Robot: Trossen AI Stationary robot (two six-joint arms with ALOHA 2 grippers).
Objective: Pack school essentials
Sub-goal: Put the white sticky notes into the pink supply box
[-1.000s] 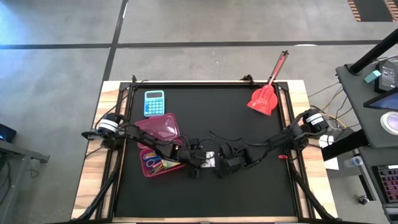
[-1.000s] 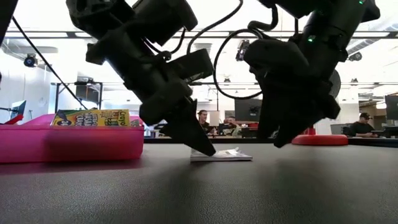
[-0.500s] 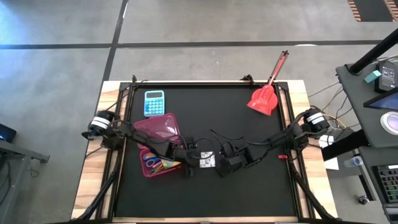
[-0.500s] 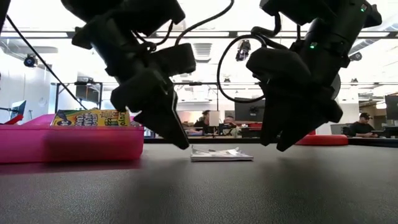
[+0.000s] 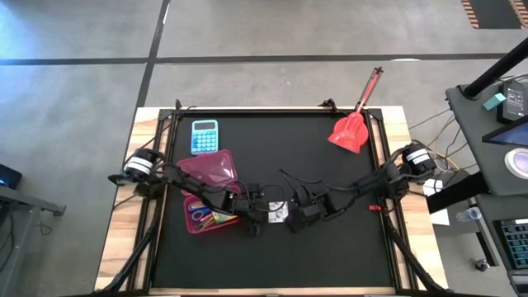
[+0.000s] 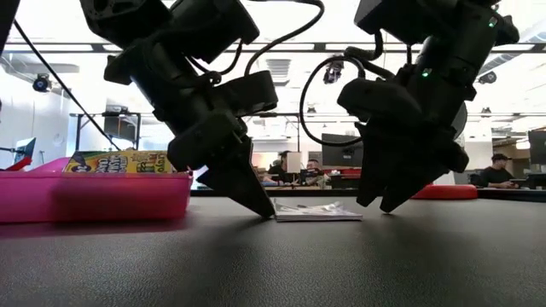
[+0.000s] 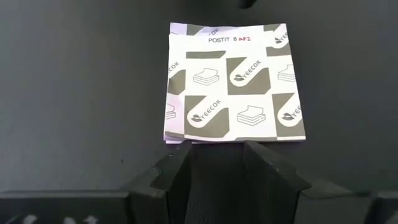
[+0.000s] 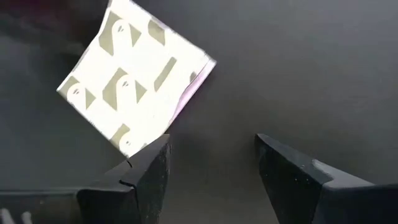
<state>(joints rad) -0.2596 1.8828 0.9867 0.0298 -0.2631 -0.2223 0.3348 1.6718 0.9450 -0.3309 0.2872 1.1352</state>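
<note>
A wrapped pad of sticky notes (image 5: 278, 214) lies flat on the black mat at the table's middle, also seen as the pad (image 7: 233, 84) in the left wrist view. My left gripper (image 5: 258, 217) stands open at the pad's left edge. My right gripper (image 5: 294, 217) stands open just right of the pad, one finger (image 8: 146, 165) beside a pad corner (image 8: 134, 144). At the left an open pink case (image 5: 198, 224) holds blue-handled scissors (image 5: 199, 213), pencils and a crayon box (image 6: 119, 160). My left gripper's open fingertips (image 7: 177, 158) meet the pad's left edge (image 7: 186, 139), nothing between them. The fingers slant down from the table's left. The pad lies flat on the mat. My right gripper stands close to the pad's right corner; I cannot tell whether it touches.
The case's pink lid (image 5: 210, 169) lies open toward the far side. A blue calculator (image 5: 205, 136) lies at the far left. A red long-handled scoop (image 5: 351, 128) rests at the far right, its handle over the table's edge. Black mat stretches toward the near edge.
My left gripper drew back toward the table's left and a little up off the pad, then came down again at the pad's left edge. The pad has slid a short way along the mat toward the right gripper and still lies flat.
</note>
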